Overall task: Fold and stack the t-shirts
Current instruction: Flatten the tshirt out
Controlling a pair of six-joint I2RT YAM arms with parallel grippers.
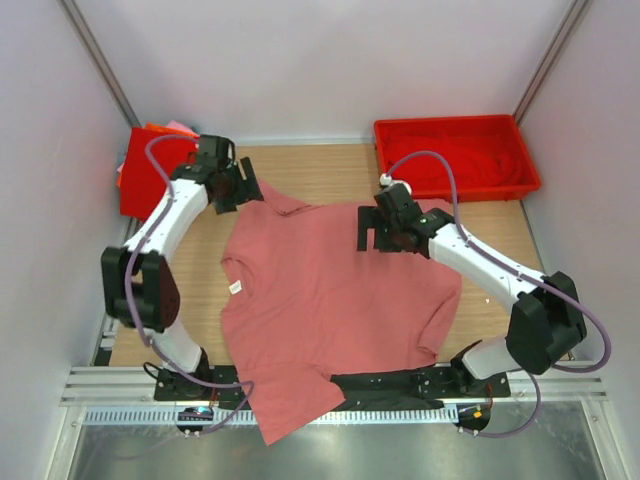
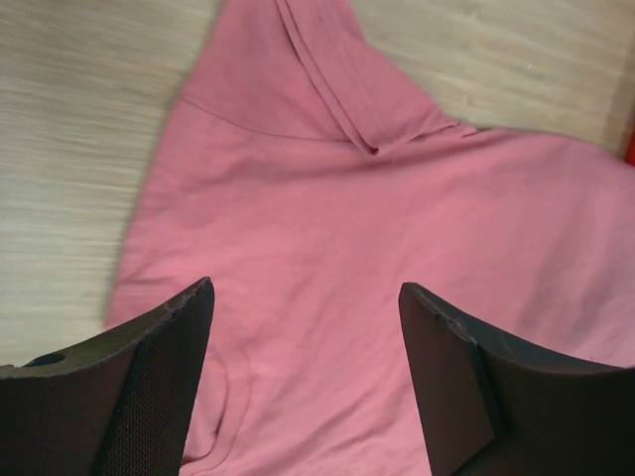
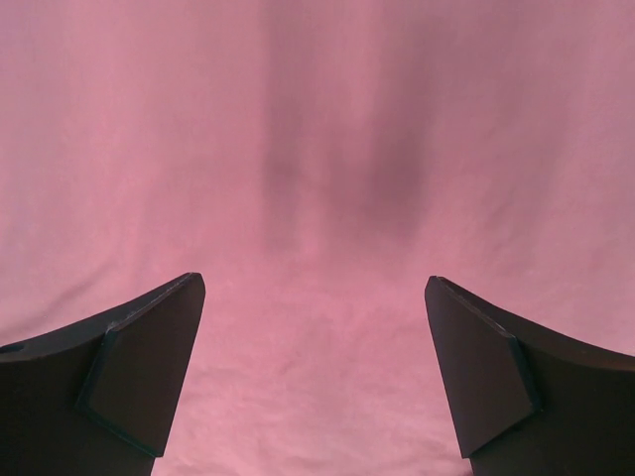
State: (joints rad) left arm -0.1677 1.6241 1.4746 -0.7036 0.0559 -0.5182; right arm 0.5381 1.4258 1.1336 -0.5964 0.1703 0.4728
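Near: salmon-pink t-shirt (image 1: 330, 300) spread flat on table (image 1: 320, 165), its near hem overhanging the front rail (image 1: 120, 385). Small white label (image 1: 236, 288) at its left edge. Mid: right gripper (image 3: 316, 288) above the shirt's far right part, fingers wide apart, nothing held; its view shows cloth only. Just farther, left gripper (image 2: 308, 297) over the far-left sleeve, likewise spread and empty. Far left: folded t-shirts (image 1: 140, 185), stacked, partly hidden by the left arm. Far right: red tray (image 1: 450, 122), red contents hard to make out.

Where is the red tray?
In the top view, the red tray sits at the far right corner of the table, beyond the right hand and the pink t-shirt.
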